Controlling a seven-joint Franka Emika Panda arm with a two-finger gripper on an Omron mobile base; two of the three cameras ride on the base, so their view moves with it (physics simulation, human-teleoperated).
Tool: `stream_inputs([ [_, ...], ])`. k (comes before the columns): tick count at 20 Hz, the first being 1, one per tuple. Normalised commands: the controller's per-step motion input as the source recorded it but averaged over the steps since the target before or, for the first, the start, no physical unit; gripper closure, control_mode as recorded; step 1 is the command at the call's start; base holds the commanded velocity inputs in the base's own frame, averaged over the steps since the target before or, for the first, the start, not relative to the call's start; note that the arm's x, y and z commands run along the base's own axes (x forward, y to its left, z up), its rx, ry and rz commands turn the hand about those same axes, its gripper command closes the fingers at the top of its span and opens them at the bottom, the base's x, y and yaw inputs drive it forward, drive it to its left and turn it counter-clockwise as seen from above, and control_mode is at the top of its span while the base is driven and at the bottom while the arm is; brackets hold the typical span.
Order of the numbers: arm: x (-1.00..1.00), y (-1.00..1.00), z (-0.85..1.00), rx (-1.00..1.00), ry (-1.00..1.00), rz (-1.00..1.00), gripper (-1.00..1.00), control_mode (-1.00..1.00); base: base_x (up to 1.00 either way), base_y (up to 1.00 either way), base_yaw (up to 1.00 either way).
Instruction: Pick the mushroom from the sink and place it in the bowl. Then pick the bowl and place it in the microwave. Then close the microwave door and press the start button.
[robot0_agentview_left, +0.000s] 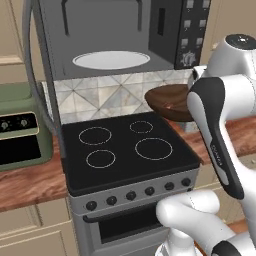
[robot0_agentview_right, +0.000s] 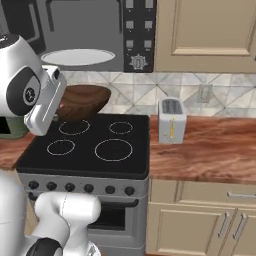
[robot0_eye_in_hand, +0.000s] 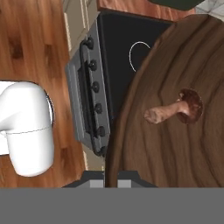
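Item: bowl (robot0_agentview_left: 167, 101), dark brown wood. You see it held up in the air above the back of the black stove top (robot0_agentview_left: 127, 150), below and in front of the open microwave (robot0_agentview_left: 117, 35). The hand (robot0_eye_in_hand: 111, 183) is clamped on the bowl's rim, fingers together.

Item: mushroom (robot0_eye_in_hand: 177, 108), reddish-brown cap, paler stem. You find it lying on its side inside the bowl.

Item: white turntable plate (robot0_agentview_left: 111, 60), bare, inside the microwave.

Item: green toaster oven (robot0_agentview_left: 20, 132), on the wooden table (robot0_agentview_right: 210, 147) left of the stove.

Item: white toaster (robot0_agentview_right: 171, 120), on the table right of the stove.
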Motion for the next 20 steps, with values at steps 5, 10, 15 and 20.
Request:
stream_inputs([
  [5,0.00,0.00,0.00,0.00,0.00,0.00,1.00,1.00,0.61,0.04,0.03],
  [10,0.00,0.00,0.00,0.00,0.00,0.00,1.00,1.00,0.20,0.01,0.03],
  [15,-0.05,0.00,0.00,0.00,0.00,0.01,1.00,-1.00,-0.04,0.00,0.01],
  [20,-0.03,0.14,0.04,0.00,-0.04,0.11,1.00,-1.00,0.00,0.00,0.00],
])
